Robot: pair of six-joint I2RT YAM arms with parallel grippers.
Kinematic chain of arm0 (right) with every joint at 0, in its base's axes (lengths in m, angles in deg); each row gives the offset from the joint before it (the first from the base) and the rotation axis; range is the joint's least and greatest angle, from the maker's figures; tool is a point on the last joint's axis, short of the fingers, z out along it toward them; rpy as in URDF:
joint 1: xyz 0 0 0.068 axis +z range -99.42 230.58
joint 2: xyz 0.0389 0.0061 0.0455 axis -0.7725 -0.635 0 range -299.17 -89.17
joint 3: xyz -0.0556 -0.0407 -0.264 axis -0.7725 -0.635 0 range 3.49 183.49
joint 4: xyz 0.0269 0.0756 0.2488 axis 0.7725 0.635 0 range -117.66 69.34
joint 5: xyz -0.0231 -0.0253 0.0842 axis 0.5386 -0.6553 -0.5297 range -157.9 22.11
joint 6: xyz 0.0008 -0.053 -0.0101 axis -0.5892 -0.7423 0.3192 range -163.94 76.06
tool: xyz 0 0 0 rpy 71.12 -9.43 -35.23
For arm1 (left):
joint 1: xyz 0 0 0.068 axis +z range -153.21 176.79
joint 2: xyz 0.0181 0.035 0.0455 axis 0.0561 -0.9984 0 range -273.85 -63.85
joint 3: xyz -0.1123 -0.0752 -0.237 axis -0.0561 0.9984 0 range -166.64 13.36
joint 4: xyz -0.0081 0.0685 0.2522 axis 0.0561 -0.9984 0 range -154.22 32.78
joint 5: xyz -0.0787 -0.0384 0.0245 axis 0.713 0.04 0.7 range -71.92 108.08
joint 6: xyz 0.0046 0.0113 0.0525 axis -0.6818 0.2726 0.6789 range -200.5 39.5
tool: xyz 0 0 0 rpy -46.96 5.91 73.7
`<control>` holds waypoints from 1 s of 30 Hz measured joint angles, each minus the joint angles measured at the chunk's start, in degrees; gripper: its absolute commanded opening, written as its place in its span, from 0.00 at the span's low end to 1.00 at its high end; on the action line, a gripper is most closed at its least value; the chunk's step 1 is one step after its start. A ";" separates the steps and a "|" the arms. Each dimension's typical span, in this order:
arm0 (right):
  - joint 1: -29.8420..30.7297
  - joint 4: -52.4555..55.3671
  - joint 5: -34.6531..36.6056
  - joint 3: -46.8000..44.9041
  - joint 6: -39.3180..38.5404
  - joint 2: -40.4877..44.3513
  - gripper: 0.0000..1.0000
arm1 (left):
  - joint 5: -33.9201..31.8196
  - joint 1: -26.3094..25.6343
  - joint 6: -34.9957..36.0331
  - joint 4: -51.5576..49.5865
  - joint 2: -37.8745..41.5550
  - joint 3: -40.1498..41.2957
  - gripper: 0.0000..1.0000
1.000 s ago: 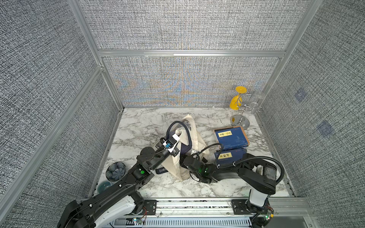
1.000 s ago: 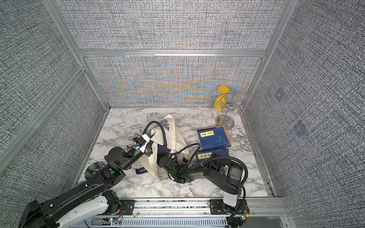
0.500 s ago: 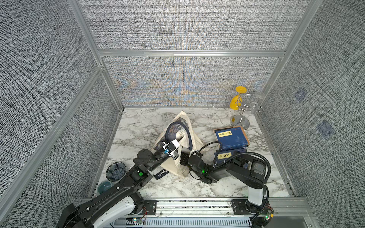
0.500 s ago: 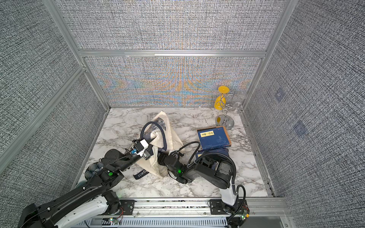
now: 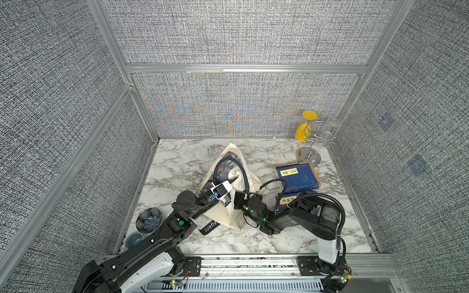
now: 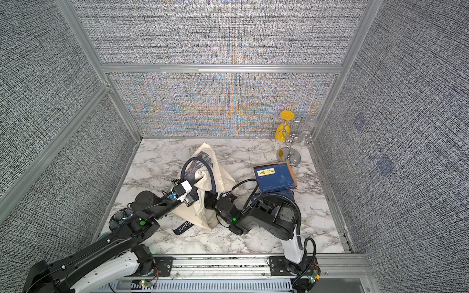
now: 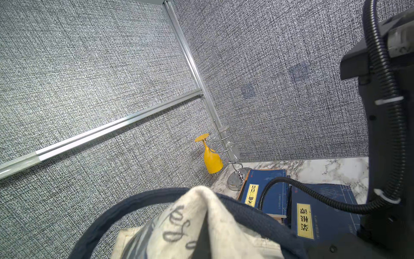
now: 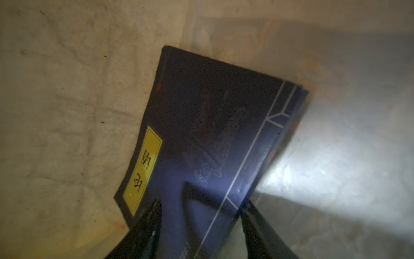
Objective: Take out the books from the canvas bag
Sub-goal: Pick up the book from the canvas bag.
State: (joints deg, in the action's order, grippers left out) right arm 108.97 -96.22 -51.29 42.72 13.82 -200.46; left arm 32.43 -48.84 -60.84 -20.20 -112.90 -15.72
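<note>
The cream canvas bag [image 5: 223,215] [image 6: 200,213] stands in the middle of the marble table. My left gripper [image 5: 233,182] is shut on the bag's top rim beside the navy handle [image 7: 246,215] and holds the mouth up. My right gripper [image 8: 200,204] is reached inside the bag. It is open, with its jaws on either side of the near end of a navy book [image 8: 212,134] with a yellow label. Two more books lie outside to the right: one [image 5: 298,176] flat on the table, the other [image 5: 289,200] partly under my right arm.
A chrome glass rack [image 5: 308,154] with a hanging yellow glass [image 5: 303,132] stands in the back right corner. Two dark bowls [image 5: 149,220] [image 5: 134,239] sit at the front left beside the wall. The bag's navy "Elegant" strap [image 5: 209,225] trails on the table toward the front.
The left gripper has drawn the bag's rim slightly toward the front. The right arm has risen a little inside the bag and its jaws have narrowed around the book.
</note>
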 measured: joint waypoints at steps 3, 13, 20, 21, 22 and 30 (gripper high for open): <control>-0.24 -0.20 -0.52 -0.61 -0.24 0.83 0.54 | 0.17 0.00 0.00 0.02 -0.48 -0.44 0.00; -0.98 -0.11 -0.83 -2.82 -0.52 3.08 0.40 | 0.15 0.00 -0.61 -0.70 -2.54 -1.25 0.00; -0.98 2.36 -1.01 -3.21 -1.25 5.40 0.28 | -0.74 0.00 -1.11 -3.37 -2.99 -3.17 0.00; -0.98 2.38 -0.96 -3.48 -1.27 5.53 0.28 | -0.90 0.00 -1.25 -3.93 -3.02 -3.43 0.00; -0.98 2.43 -1.03 -3.67 -1.29 5.66 0.26 | -0.98 0.00 -1.36 -4.35 -3.04 -3.58 0.00; -0.92 4.59 -0.87 -5.27 -1.42 8.48 0.18 | -5.33 0.00 -2.60 -8.87 -3.32 -5.42 0.00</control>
State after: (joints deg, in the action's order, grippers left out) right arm 108.05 -91.63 -52.17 37.45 12.40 -191.98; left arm 27.10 -48.84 -63.44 -29.08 -116.23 -21.14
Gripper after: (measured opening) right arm 0.195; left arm 0.048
